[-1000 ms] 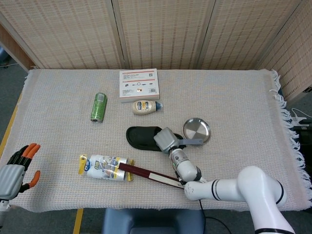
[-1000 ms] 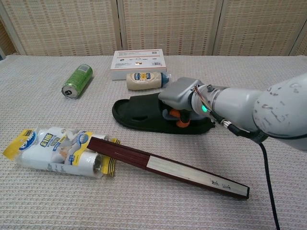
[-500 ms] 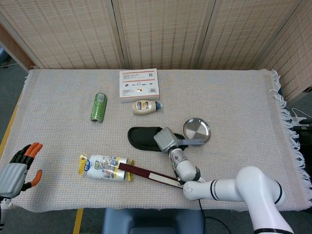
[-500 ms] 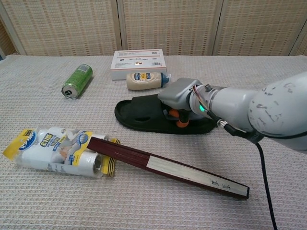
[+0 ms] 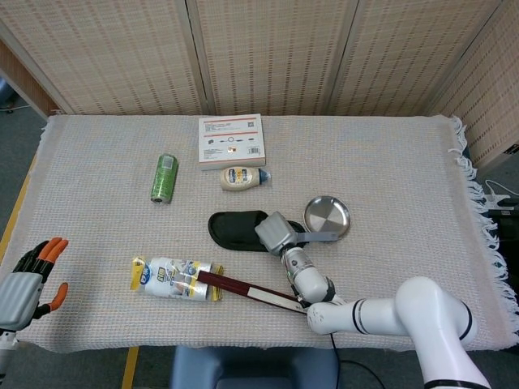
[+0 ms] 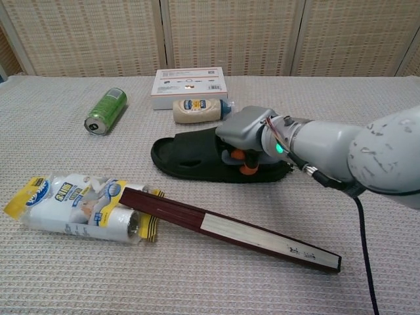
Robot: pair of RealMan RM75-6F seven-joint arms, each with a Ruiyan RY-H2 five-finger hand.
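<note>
The head view looks steeply down from high above the whole table [image 5: 389, 162], facing the back screens. The chest view sits low and close at the near edge, looking across. Both share the black slipper [image 5: 235, 228] [image 6: 190, 156] and long dark folding fan.

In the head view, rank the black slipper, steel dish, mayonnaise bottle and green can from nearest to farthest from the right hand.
1. Black slipper: under the right hand, touching it.
2. Steel dish: just to its right.
3. Mayonnaise bottle: behind it, toward the screen.
4. Green can: far left.
</note>
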